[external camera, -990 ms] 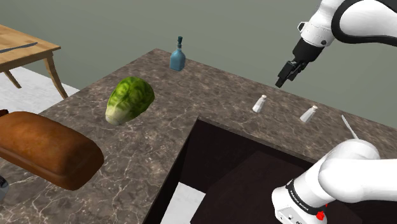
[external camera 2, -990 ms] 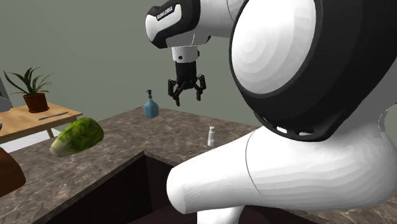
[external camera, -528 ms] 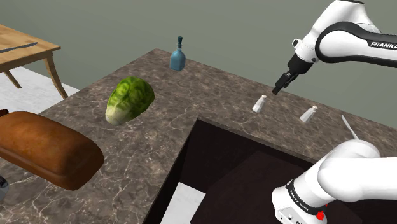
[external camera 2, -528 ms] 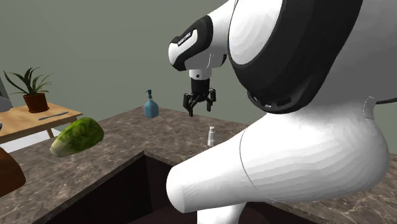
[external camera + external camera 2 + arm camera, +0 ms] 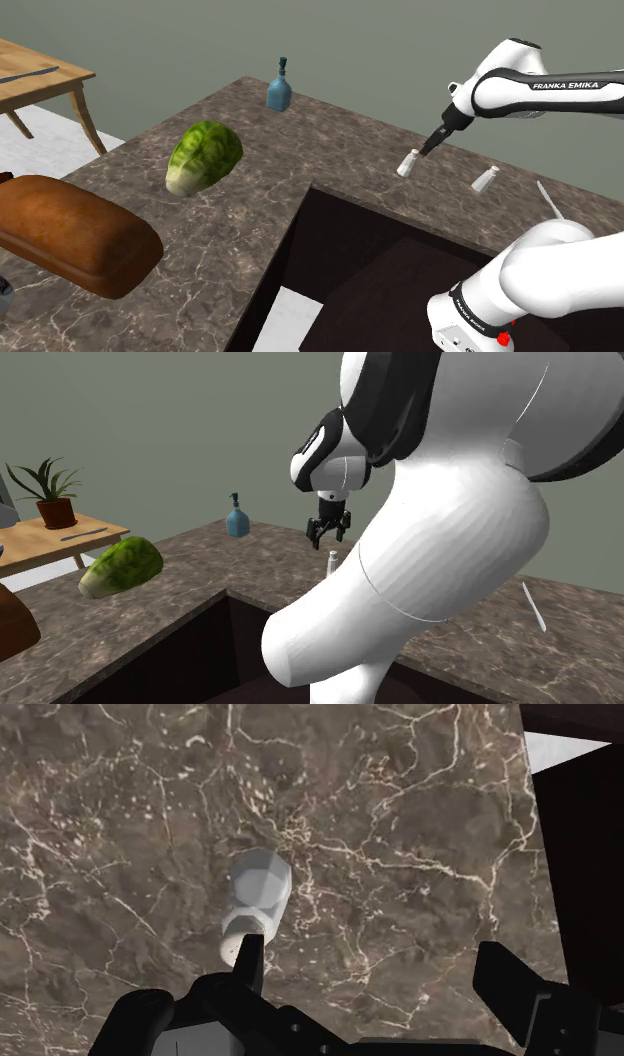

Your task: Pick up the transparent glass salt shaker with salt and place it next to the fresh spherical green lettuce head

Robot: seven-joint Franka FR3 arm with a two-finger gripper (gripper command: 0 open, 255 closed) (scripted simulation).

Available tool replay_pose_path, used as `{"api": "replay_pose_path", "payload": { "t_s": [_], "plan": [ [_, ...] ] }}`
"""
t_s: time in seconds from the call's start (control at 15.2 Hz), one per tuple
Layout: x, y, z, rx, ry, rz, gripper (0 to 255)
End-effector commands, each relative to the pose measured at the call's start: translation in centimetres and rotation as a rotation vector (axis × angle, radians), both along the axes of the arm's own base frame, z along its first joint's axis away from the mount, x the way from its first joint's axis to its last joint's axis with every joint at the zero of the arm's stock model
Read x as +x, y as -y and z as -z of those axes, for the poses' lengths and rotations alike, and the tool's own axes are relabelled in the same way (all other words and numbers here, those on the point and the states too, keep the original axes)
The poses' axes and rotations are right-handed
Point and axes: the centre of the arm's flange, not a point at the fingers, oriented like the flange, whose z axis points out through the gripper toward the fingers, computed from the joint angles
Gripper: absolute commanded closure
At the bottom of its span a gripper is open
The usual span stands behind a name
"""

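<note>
White salt shaker [image 5: 407, 163] under gripper [image 5: 429, 150], fingers apart, empty; second shaker [image 5: 486, 179] nearby; one lettuce [image 5: 203, 155].

Even, soft light; no shadows.

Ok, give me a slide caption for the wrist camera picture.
Open gripper hovers over the brown veined counter, a white salt shaker beside one finger, not yet grasped.

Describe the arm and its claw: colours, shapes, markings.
The arm is glossy white with rounded links and black bands at the joints; one link carries white FRANKA EMIKA lettering. The claw is all black, with two short fingers.
</note>
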Motion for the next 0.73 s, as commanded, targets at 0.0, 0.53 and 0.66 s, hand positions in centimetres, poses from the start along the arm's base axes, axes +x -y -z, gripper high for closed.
{"api": "replay_pose_path", "payload": {
  "t_s": [0.0,0.53,0.66],
  "plan": [
    [0.6,2.1,1.9,0.004,0.015,-0.016,0],
    [2.9,6.6,7.8,0.021,0.047,-0.054,0],
    [3.1,6.6,8.8,0.021,0.047,-0.054,0]
  ]
}}
